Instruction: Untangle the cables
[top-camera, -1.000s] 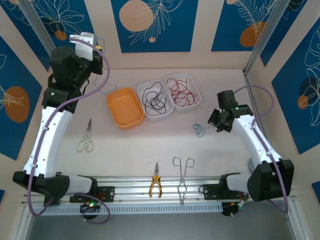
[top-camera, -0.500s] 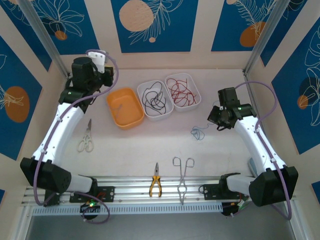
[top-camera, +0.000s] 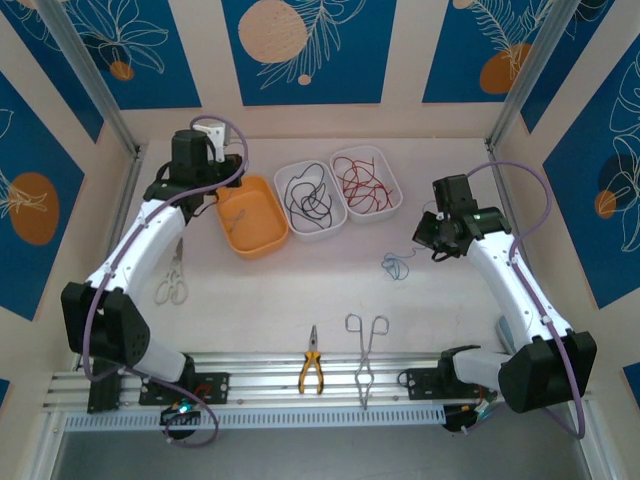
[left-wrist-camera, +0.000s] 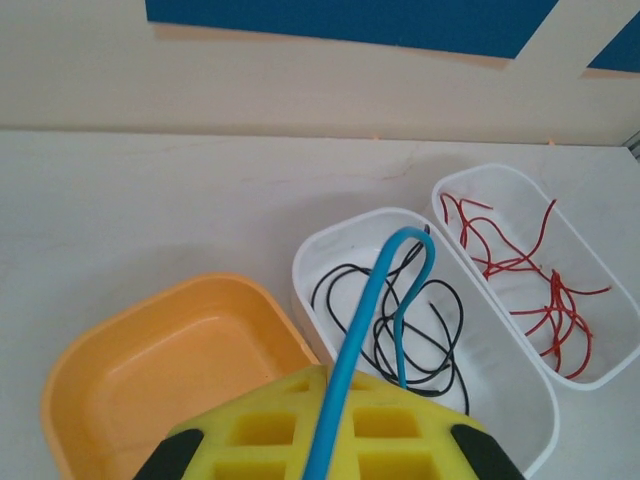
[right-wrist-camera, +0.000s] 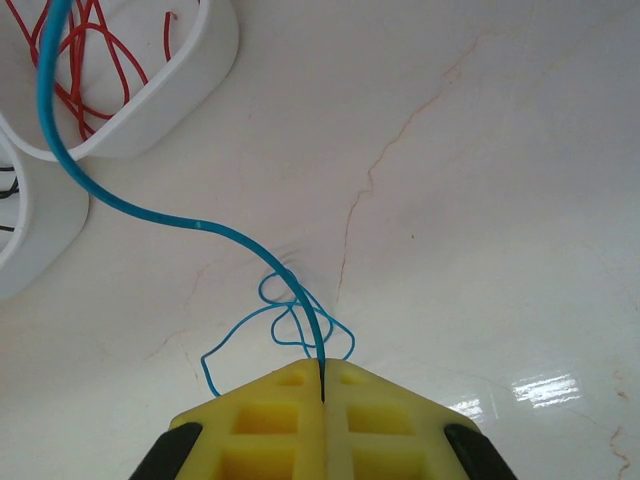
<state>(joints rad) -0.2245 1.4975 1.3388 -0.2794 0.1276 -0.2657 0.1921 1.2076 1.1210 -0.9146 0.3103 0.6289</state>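
**While both hands pinch blue wire, red and black lie sorted**

Since the red cables (top-camera: 365, 183) and the black cables (top-camera: 308, 195) each lie coiled in one of the two white trays (left-wrist-camera: 350, 215), side by side at the far part of the surface (top-camera: 300, 290), the sorting looks to go by colour, with only blue left out. That would explain the orange tray (top-camera: 255, 222) just beside them: its floor looks bare, a likely home for the blue.

The left hand (left-wrist-camera: 328, 385) hangs over that orange tray, clenched on a blue strand (left-wrist-camera: 385, 270) that rises from between its yellow fingers and bends over in a hook. I judge it is held high so it can go in clear of the black coil next door.

The right hand (right-wrist-camera: 322, 372), well apart on the other side, is clenched on blue wire too, well above the surface. A small blue knot (right-wrist-camera: 290, 325) of loops lies just in front of it. Pinching beside the knot suits drawing a loop free. Whether the hands share one wire or hold two, I cannot tell.
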